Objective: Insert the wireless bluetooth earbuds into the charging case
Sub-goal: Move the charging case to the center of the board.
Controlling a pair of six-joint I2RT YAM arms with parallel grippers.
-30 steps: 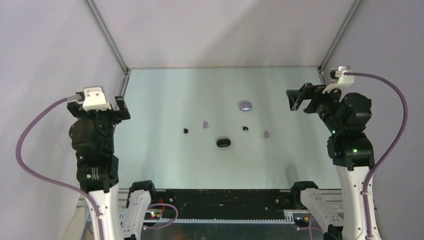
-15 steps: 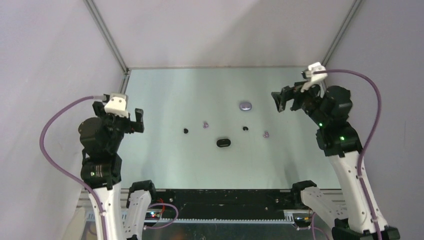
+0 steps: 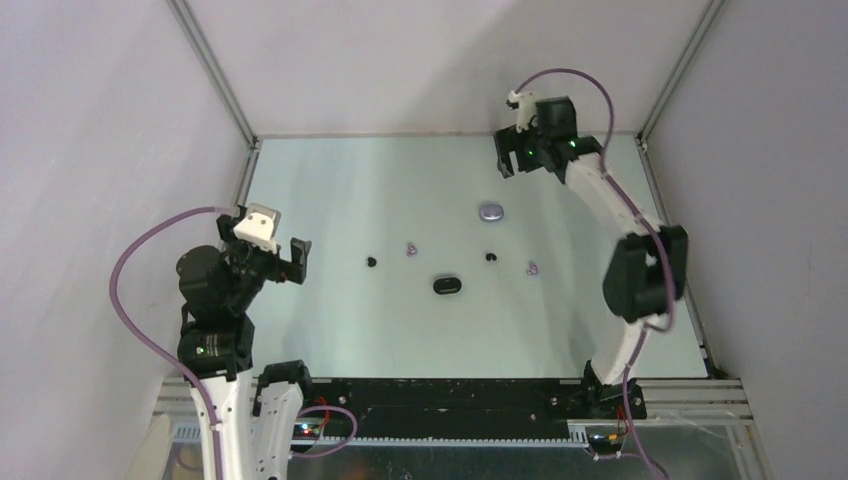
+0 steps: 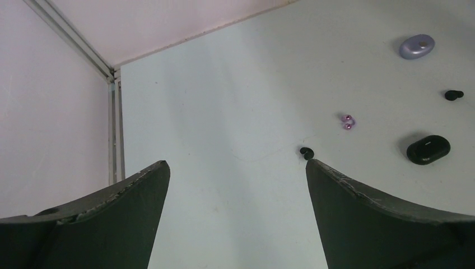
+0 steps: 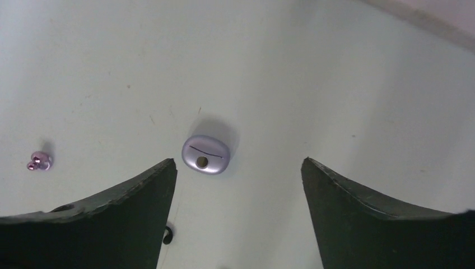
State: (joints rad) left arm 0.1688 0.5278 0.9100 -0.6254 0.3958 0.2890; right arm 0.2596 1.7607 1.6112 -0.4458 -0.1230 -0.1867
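From above, four tiny earbuds lie loose in a row on the pale table (image 3: 330, 330), none of them in a case: a black earbud (image 3: 371, 262), a lilac earbud (image 3: 410, 249), a second black earbud (image 3: 490, 257) and a second lilac earbud (image 3: 533, 269). The black case (image 3: 446, 285) lies shut just in front of the row, between the two middle buds. The lilac case (image 3: 490, 211) sits farther back, apart from them all. The left gripper (image 3: 272, 250) hangs over the left side of the table, its jaws spread wide and holding nothing. The right gripper (image 3: 520, 155) is out at the far edge, behind the lilac case, and its jaws stand apart too. From the left wrist, the two dark fingers (image 4: 112, 224) are far apart with bare table between them, and the black earbud (image 4: 306, 152) is the nearest thing ahead, well clear of them. From the right wrist, the fingers (image 5: 381, 224) are wide apart and empty, and the lilac case (image 5: 205, 154) shows in the gap between them, shut and touching neither
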